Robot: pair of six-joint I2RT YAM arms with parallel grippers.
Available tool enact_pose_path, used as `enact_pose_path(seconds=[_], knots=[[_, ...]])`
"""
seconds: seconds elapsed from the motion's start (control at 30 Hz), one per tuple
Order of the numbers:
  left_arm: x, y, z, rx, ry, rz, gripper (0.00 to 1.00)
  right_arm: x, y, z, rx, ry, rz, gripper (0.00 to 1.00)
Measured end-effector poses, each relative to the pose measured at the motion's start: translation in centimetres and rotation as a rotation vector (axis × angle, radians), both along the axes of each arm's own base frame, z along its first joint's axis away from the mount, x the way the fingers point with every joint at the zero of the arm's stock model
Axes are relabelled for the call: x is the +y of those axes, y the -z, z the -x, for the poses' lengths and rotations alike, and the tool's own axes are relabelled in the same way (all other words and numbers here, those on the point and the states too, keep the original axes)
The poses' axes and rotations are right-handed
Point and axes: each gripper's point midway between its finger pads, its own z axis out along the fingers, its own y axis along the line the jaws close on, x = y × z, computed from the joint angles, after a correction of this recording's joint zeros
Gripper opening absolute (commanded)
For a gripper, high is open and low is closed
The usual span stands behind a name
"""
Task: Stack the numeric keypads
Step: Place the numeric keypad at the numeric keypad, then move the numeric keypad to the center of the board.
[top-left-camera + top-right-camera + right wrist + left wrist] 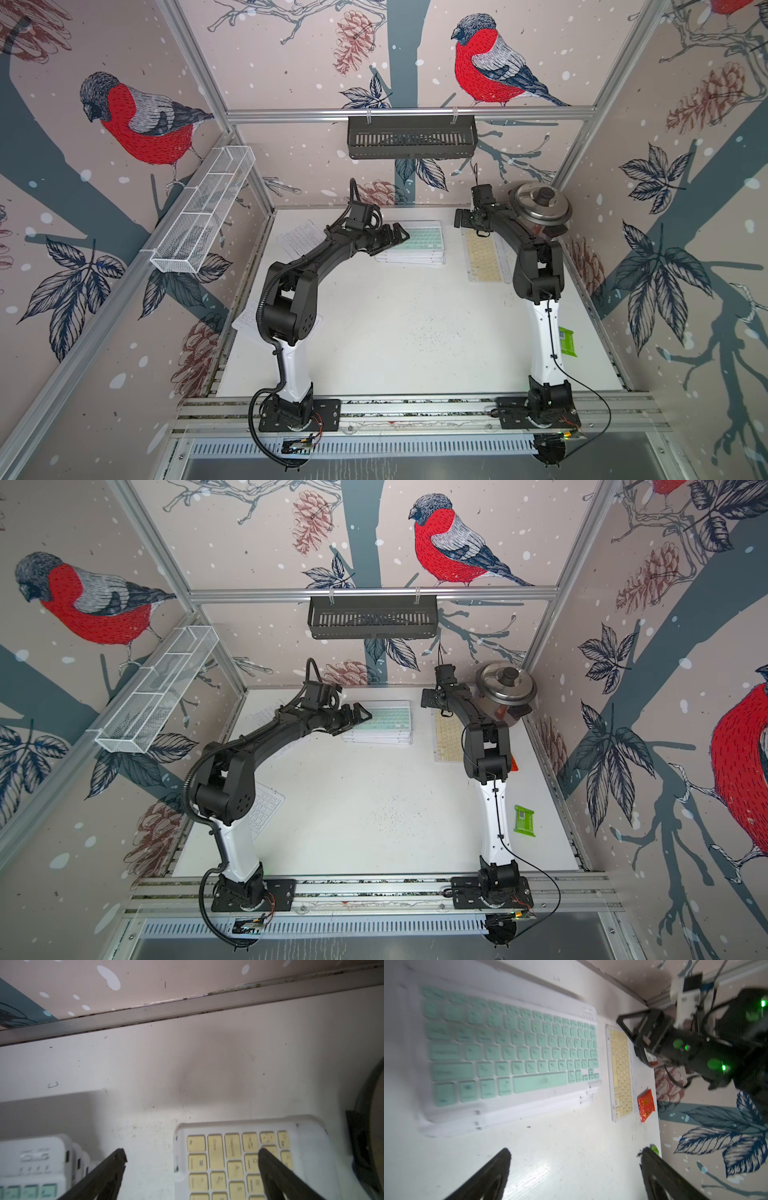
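Note:
A stack of numeric keypads with a mint-green one (417, 242) on top lies at the back middle of the table. My left gripper (398, 235) hovers open at the stack's left end, holding nothing; its wrist view shows the mint keypad (508, 1049) ahead of the spread fingertips (506, 1154). A yellow keypad (484, 259) lies to the right of the stack. My right gripper (191, 1155) hangs open over its far end, one fingertip (262, 1153) above the yellow keys (216, 1153). White keypads lie at the back left (296, 239) and under the left elbow (266, 808).
A steel pot with a lid (540, 203) stands in the back right corner. A red packet (646, 1104) lies beside the yellow keypad and a green packet (567, 340) near the right edge. A black basket (411, 137) and a white wire basket (203, 208) hang on the walls.

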Motion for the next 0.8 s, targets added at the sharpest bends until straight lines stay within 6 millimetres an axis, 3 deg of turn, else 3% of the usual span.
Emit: enact_pose_path(seconds=[0.17,0.3,0.43,0.57,0.8], knots=[[-4.5,0.5,3.4,-0.007,0.1,0.039,0.97,-1.1,1.1,-1.1,-0.007,-0.01,0.07,0.99],[-6.6,0.7,4.0,-0.011,0.135,0.071,0.96,-2.2,1.6,-2.2,-0.021,-0.003,0.091,1.0],[-7.0,2.0,3.8,0.028,0.135,0.079,0.97,-3.4,2.6,-2.8,-0.013,0.008,0.1,0.99],[-7.6,1.5,3.3,0.018,0.141,0.091,0.97,-4.6,3.9,-2.4,0.021,0.017,0.082,0.99],[-7.8,1.3,3.2,0.012,0.146,0.096,0.96,-5.0,4.4,-1.9,0.018,0.008,0.049,0.99]])
